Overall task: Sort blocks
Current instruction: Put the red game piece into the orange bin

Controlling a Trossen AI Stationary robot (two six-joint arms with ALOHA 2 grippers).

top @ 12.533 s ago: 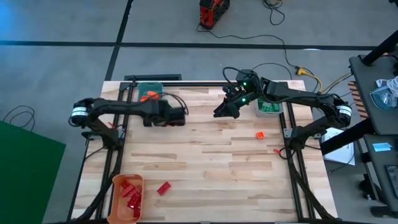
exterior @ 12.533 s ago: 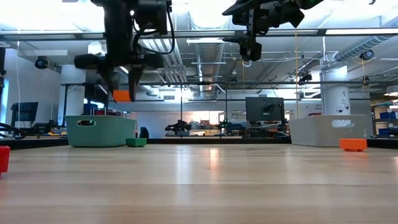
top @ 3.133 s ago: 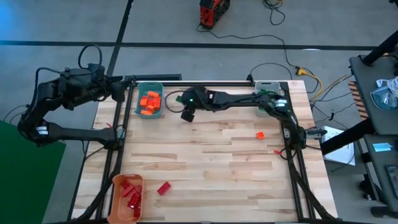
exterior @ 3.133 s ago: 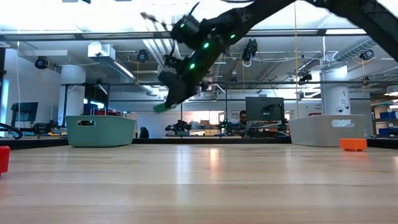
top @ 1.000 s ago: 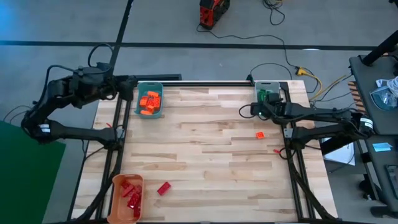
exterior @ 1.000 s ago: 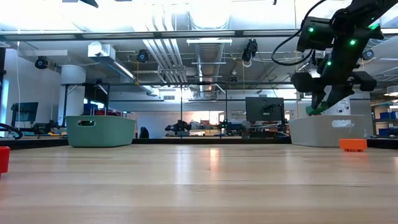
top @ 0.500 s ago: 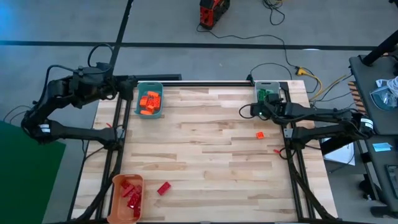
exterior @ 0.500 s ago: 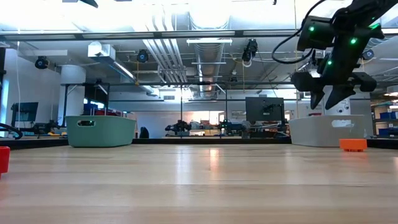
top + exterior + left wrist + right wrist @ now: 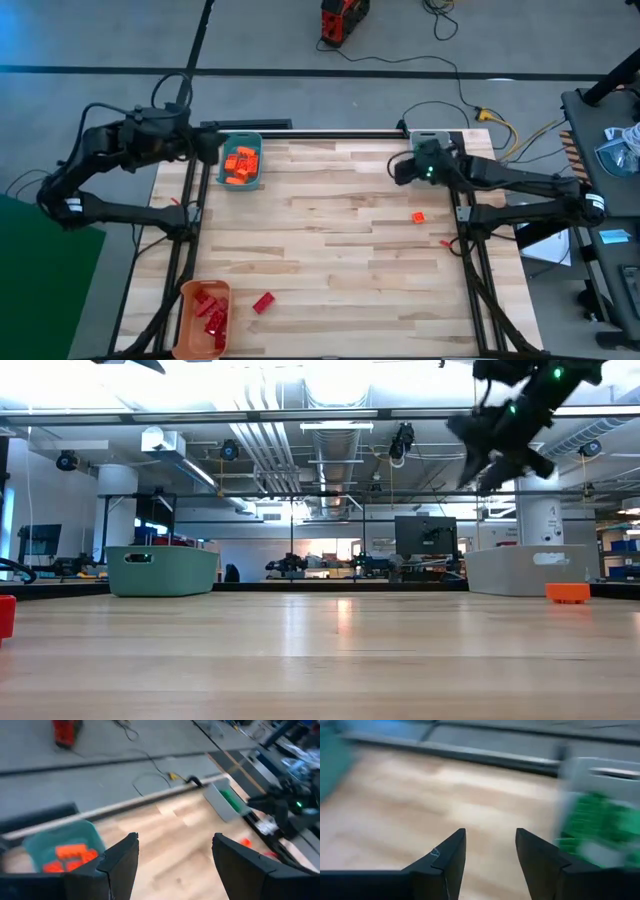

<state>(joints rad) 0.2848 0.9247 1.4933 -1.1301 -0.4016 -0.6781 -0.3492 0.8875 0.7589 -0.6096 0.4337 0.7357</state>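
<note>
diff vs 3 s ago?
The right pincer carried a green block from beside the teal plastic bin to the grey plastic bin, dropped it, and now pulls back open. The left pincer has shifted slightly; loose orange and red blocks unchanged.

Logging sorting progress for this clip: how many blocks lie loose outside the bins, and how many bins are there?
Loose blocks: 2 (red block, orange block)
Bins: 3 (teal bin, orange bin, grey bin)
Total: 5
The blocks inside the bins are too piled up to count.
</note>
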